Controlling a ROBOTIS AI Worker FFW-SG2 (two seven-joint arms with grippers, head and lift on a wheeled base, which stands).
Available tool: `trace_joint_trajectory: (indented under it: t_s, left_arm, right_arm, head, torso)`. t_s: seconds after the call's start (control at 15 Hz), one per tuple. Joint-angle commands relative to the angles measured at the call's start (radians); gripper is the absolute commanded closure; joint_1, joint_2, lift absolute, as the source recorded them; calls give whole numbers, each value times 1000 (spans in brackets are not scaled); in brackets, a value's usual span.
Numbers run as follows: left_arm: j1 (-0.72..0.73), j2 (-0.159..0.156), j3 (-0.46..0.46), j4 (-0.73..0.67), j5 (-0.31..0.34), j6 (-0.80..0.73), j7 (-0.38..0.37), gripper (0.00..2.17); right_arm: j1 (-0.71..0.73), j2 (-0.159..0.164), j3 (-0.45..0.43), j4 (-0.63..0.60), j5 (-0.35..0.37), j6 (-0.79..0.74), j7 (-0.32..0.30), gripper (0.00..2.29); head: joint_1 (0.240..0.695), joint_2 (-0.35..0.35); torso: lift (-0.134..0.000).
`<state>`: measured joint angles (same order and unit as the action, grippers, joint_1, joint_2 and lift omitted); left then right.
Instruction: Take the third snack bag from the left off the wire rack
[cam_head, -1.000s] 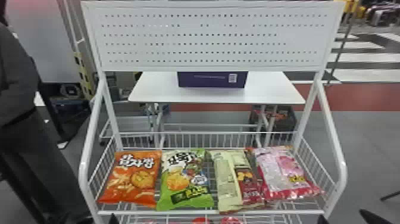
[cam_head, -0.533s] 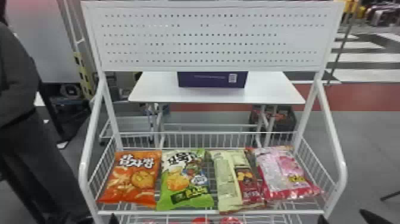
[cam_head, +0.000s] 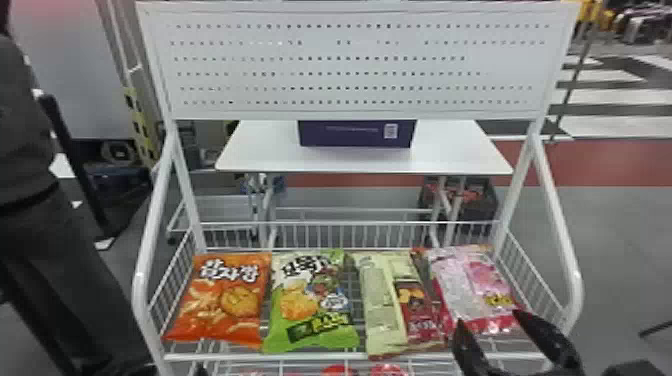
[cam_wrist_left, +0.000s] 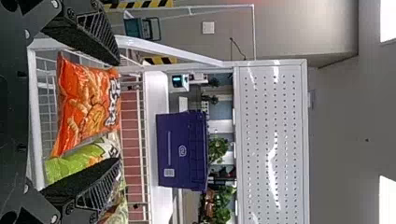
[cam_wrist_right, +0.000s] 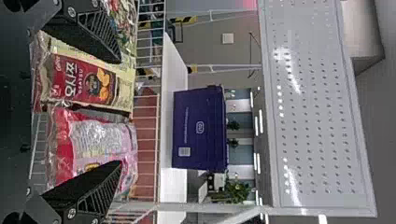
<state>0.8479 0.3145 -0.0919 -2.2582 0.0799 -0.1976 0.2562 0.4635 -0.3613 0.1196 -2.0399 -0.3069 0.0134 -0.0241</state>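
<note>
Third bag (cam_head: 395, 305), pale green and red: flat on rack (cam_head: 350, 223), close-packed between green bag (cam_head: 310, 300) and pink bag (cam_head: 470, 290); right gripper (cam_head: 487, 320) near front, fingers apart, left gripper (cam_wrist_left: 119, 111) likewise; risk: fingers may pinch or drag a neighbour too, edges being crowded.

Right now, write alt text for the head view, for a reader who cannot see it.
Four snack bags lie side by side on a white wire rack, left to right: orange bag, green bag, pale green and red bag, pink bag. The right gripper, open, sits at the rack's front edge by the pink bag.
</note>
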Motion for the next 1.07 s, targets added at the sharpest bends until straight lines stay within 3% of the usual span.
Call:
trace_joint_trajectory:
  t_s: [0.0,0.33,0.53,0.87,1.0]
  left_arm:
    - [-4,0,-3,5,0,1,0,167]
    - [-7,0,-3,19,1,-2,2,167]
    - [-24,3,-3,32,9,-2,2,167]
    - [-30,6,-11,39,9,-6,2,167]
    - [-30,8,-11,37,9,-6,2,167]
  right_arm:
    - [-163,41,78,110,22,102,0,130]
    - [-407,107,170,374,26,195,10,130]
    - [-485,140,219,452,26,244,32,134]
    - [-543,148,259,487,28,348,52,194]
    - [-545,147,258,487,28,369,58,336]
  head:
    - [499,0]
    - [499,0]
    - [499,0]
    - [499,0]
    - [499,0]
  torso:
    - [0]
    - [0]
    - [0]
    - [0]
    - [0]
